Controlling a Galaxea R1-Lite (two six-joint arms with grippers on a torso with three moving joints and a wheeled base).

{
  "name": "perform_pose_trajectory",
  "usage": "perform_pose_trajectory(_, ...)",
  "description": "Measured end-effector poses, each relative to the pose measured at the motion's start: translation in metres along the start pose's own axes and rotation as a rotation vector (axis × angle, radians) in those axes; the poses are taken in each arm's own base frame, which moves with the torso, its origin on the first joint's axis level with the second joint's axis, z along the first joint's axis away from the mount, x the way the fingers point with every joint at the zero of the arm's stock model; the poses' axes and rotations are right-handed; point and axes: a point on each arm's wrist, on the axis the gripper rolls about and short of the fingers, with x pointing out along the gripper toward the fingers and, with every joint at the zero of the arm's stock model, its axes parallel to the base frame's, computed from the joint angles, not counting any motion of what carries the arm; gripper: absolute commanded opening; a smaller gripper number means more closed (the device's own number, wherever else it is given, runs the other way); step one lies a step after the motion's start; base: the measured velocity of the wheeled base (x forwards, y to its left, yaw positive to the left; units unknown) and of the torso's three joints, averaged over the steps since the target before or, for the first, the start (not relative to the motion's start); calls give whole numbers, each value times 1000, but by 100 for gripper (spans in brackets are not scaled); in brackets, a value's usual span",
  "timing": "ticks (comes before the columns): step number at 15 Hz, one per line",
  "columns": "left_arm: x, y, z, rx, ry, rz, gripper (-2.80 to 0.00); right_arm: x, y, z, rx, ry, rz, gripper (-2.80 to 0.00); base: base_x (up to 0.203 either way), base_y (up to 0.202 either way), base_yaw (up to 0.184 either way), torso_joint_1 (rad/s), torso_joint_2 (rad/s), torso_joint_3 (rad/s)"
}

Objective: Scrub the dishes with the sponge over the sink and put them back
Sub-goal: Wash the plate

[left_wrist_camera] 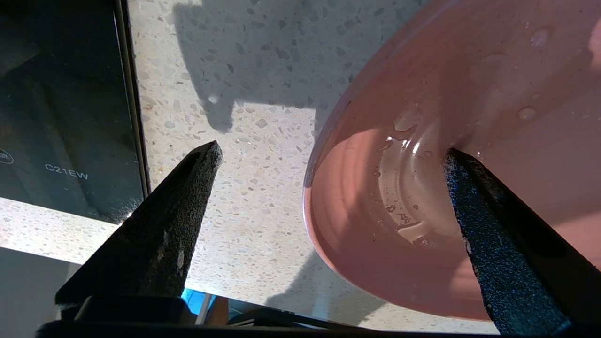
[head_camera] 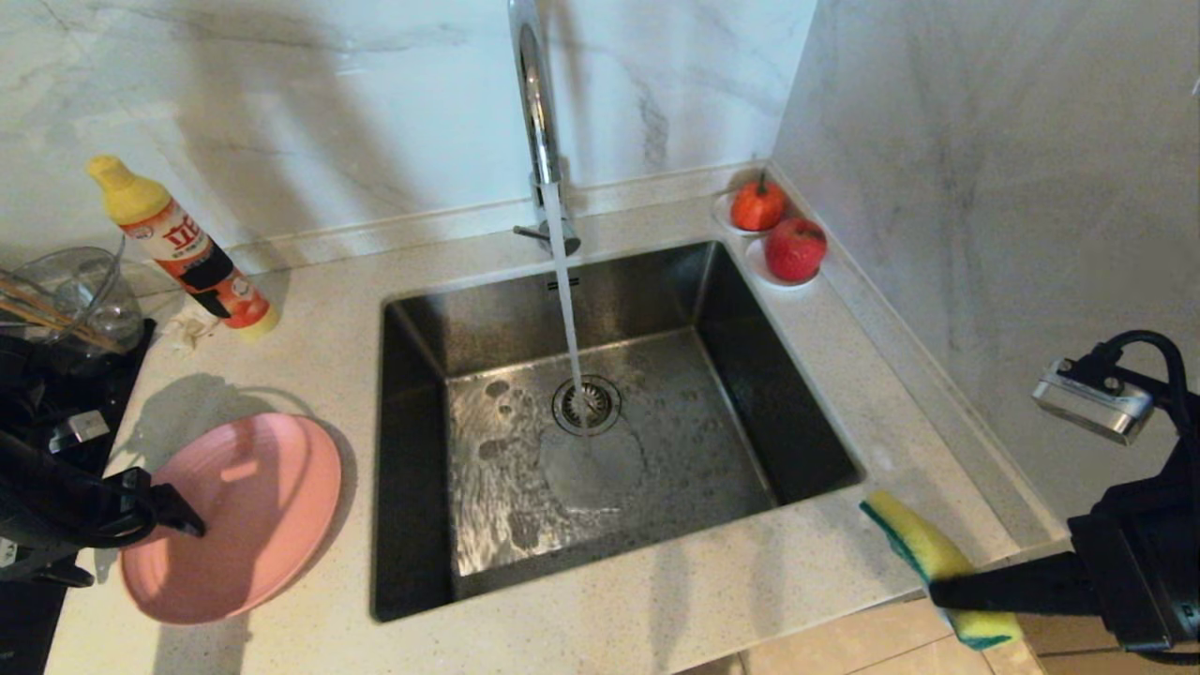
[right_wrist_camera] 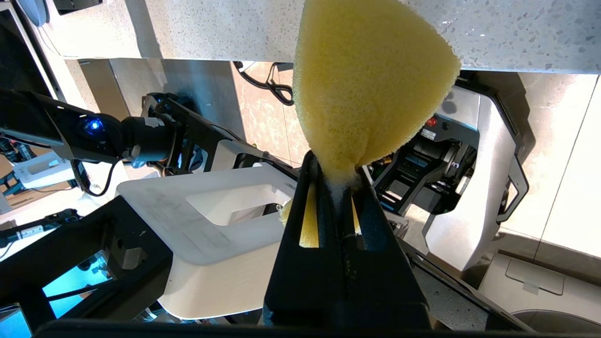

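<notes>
The pink plate (head_camera: pixel 253 506) lies on the counter left of the sink (head_camera: pixel 412 422), wet with drops (left_wrist_camera: pixel 422 117). My left gripper (head_camera: pixel 145 555) (left_wrist_camera: pixel 332 151) is open astride the plate's near-left rim. One finger (left_wrist_camera: pixel 493 244) is over the plate's inside and the other is over bare counter. My right gripper (head_camera: pixel 937 591) (right_wrist_camera: pixel 335 169) hangs past the counter's front right edge, shut on the yellow sponge (head_camera: pixel 914 539) (right_wrist_camera: pixel 371 80), whose green layer faces the sink. Wooden chopsticks (head_camera: pixel 47 314) rest on a glass bowl (head_camera: pixel 80 286) at far left.
Water runs from the chrome faucet (head_camera: pixel 534 103) onto the drain (head_camera: pixel 586 405). A detergent bottle (head_camera: pixel 187 253) stands at the back left. Two red fruits (head_camera: pixel 795 248) sit in the back right corner by the wall. A black cooktop (left_wrist_camera: pixel 65 117) borders the counter at left.
</notes>
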Motion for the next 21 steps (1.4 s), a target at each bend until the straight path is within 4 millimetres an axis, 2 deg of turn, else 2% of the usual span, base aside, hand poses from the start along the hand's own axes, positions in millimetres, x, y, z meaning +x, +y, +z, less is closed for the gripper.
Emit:
perform_pose_trajectory(1,1,0,0,-4,2,0,-280,0,0,0,0,0,1,-280,0,0,0,0,0,0)
perform_pose_trajectory(12,5,3,8,-95,2,-41,-280,-4,1,-3,6,-1,4,-280,0,0,0,0,0,0)
perform_pose_trajectory(17,-5,2,18,-163,-47,-89,-280,-6,2,-3,3,-9,6,-280,0,0,0,0,0,0)
perform_pose_trajectory(21,-23,1,21,-209,-93,-171,-280,-5,0,-5,5,-1,4,-280,0,0,0,0,0,0)
